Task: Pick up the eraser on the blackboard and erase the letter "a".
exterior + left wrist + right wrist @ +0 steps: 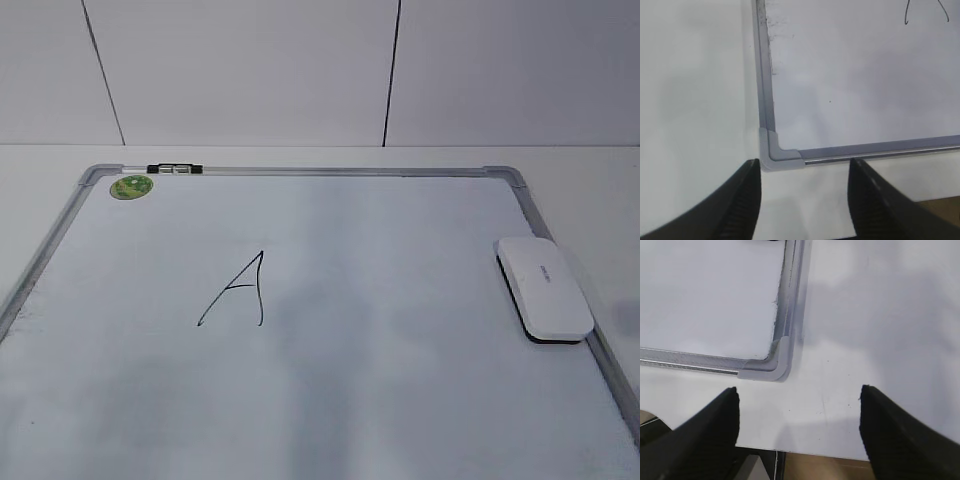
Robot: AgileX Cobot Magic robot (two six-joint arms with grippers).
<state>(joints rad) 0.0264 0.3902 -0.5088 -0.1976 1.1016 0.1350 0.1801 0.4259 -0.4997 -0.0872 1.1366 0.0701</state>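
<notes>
The white eraser (pixel 544 288) lies on the right edge of the blackboard (pixel 400 300), dark underside down, with no gripper near it. A lowercase "a" does not show in any view. An angular capital "A" (pixel 240 290) in black marker stands left of the board's middle; its two lower stroke ends (pixel 907 15) reach into the left wrist view. My left gripper (pixel 805 162) is open and empty over the table, just off the board's near left corner (pixel 775 152). My right gripper (pixel 798 389) is wide open and empty just off the near right corner (pixel 772 365). Neither gripper appears in the exterior view.
A green round sticker (pixel 131 186) sits in the board's far left corner, with a small black clip (pixel 173 169) on the top frame beside it. The white table's front edge (pixel 840 452) runs just below my right fingers. A panelled wall stands behind the table.
</notes>
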